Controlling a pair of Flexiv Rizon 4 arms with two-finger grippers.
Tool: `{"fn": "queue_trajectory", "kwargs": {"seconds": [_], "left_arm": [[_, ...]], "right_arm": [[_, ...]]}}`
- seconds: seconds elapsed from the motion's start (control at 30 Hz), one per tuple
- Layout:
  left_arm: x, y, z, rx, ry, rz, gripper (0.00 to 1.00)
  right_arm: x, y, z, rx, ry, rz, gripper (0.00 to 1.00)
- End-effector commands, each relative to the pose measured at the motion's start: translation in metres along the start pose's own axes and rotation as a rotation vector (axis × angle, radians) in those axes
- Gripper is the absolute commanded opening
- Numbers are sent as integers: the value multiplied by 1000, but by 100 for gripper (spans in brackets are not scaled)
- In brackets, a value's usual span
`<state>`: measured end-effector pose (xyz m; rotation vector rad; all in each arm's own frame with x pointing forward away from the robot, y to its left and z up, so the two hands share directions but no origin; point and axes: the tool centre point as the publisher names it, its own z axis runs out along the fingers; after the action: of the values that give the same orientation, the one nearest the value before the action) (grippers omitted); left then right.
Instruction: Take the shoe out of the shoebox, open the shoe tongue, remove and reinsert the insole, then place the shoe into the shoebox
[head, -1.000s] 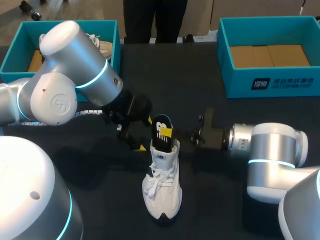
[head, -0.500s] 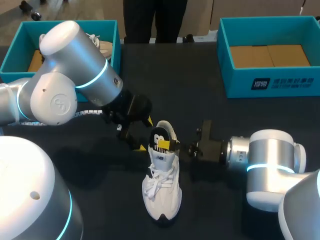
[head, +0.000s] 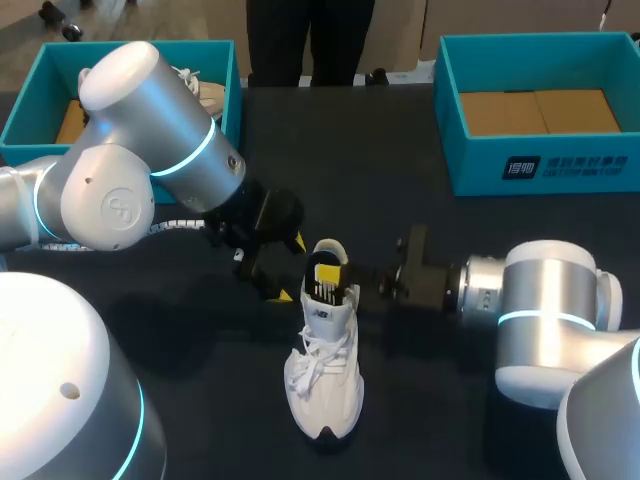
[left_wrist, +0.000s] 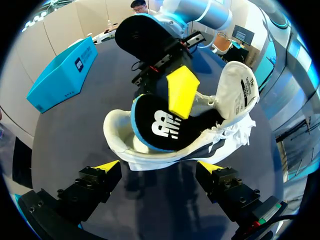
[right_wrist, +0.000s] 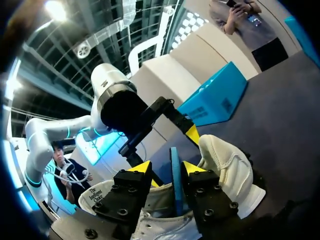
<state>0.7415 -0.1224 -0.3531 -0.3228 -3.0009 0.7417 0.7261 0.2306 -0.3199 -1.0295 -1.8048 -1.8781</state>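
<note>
1. Dark surface (head: 420, 150) is carrying a white shoe (head: 325, 385) near its middle, sole down, with the toe pointing toward the robot.
2. A black insole (left_wrist: 147, 112) with a blue edge is standing steeply in the shoe's opening, its lower end running under the tongue toward the toe.
3. The right pincer (right_wrist: 167, 167) is reaching in from the right and is closing around the upper part of the insole, one yellow-tipped finger on each side.
4. The left pincer (left_wrist: 160, 167) is hovering just to the left of the heel with its fingers spread wide, gripping nothing and touching nothing.
5. The tongue (left_wrist: 240, 90) is leaning forward over the laces (head: 320, 350), away from the insole.
6. Both pincers are crowding the shoe's collar from opposite sides.
7. A teal left shoebox (head: 232, 90) is sitting at the far left corner, holding a second shoe (head: 200, 95); the left arm is hiding part of it.
8. A teal right shoebox (head: 560, 165) is sitting at the far right corner, well apart from the shoe, and is showing a brown cardboard floor.
</note>
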Motion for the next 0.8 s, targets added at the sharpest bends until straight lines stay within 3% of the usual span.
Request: {"fn": "queue_trajectory", "kwargs": {"seconds": [0.03,0.07,0.1,0.3,0.53,0.7,0.73,0.77,0.8], "left_arm": [[0,0,1,0,-1,1,100],[0,0,1,0,-1,1,100],[0,0,1,0,-1,1,100],[0,0,1,0,-1,1,100],[0,0,1,0,-1,1,100],[0,0,1,0,-1,1,100],[0,0,1,0,-1,1,100],[0,0,1,0,-1,1,100],[0,0,1,0,-1,1,100]], "right_arm": [[-8,4,4,17,-8,15,16],[-11,3,5,19,-10,19,2],[-13,3,5,21,-12,26,0],[-19,-12,4,22,-19,73,0],[-10,-37,1,42,-39,117,0],[0,-32,-3,45,-49,94,0],[1,-28,-3,42,-45,83,11],[2,-25,-3,42,-47,72,31],[3,-23,-3,41,-48,64,41]]}}
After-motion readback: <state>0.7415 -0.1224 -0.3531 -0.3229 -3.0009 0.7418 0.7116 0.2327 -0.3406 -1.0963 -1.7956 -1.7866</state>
